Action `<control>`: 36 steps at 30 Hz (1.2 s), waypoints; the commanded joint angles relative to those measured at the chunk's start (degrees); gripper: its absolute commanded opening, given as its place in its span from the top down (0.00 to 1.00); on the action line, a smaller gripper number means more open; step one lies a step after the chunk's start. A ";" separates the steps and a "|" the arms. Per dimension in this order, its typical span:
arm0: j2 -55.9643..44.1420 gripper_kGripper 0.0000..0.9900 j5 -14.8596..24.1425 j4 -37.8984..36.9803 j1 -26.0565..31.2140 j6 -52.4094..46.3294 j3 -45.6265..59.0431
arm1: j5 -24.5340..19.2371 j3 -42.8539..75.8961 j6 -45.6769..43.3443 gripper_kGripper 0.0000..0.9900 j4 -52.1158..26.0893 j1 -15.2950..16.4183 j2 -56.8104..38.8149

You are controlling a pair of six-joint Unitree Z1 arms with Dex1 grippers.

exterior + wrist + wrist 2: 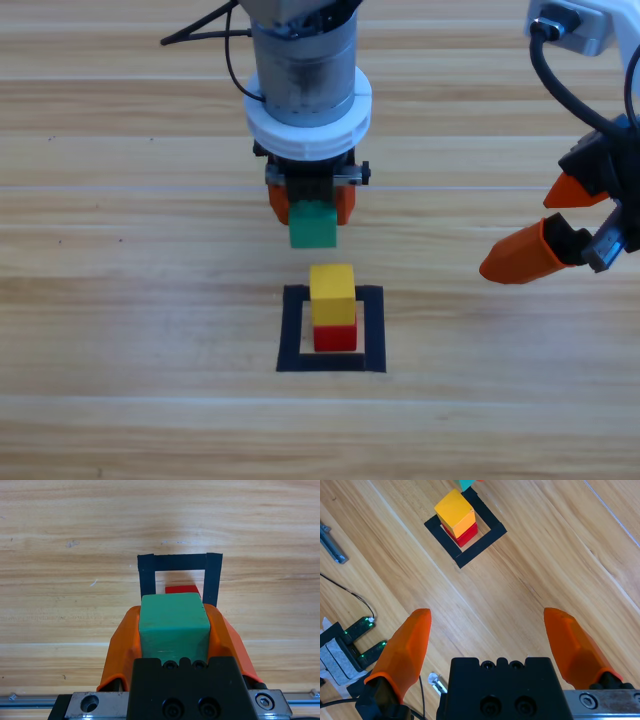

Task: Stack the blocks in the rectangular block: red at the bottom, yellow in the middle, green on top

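The yellow cube point(332, 293) sits on the red cube point(335, 337) inside the black tape rectangle point(292, 330). My left gripper point(311, 205) hangs just behind the stack, shut on the green cube point(312, 225), which is held above the table. In the left wrist view the green cube point(173, 622) fills the space between the orange jaws, with the tape rectangle point(147, 575) and a sliver of the red cube point(181, 589) beyond it. My right gripper point(555, 225) waits open at the right edge. Its wrist view shows the yellow cube point(454, 511) on the red cube point(466, 534).
Bare wooden table lies all around the tape rectangle point(481, 544). Cables and a small electronics board point(342, 647) lie at the left side of the right wrist view.
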 commanded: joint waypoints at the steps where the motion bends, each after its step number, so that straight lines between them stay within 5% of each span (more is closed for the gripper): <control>1: 1.57 1.00 0.14 0.39 -1.54 -0.75 -0.06 | 0.62 1.12 0.30 0.00 -1.06 -1.45 1.13; 36: 2.80 1.00 1.19 0.39 -3.91 -2.77 2.40 | 0.88 1.04 0.30 0.00 -1.06 -1.45 2.10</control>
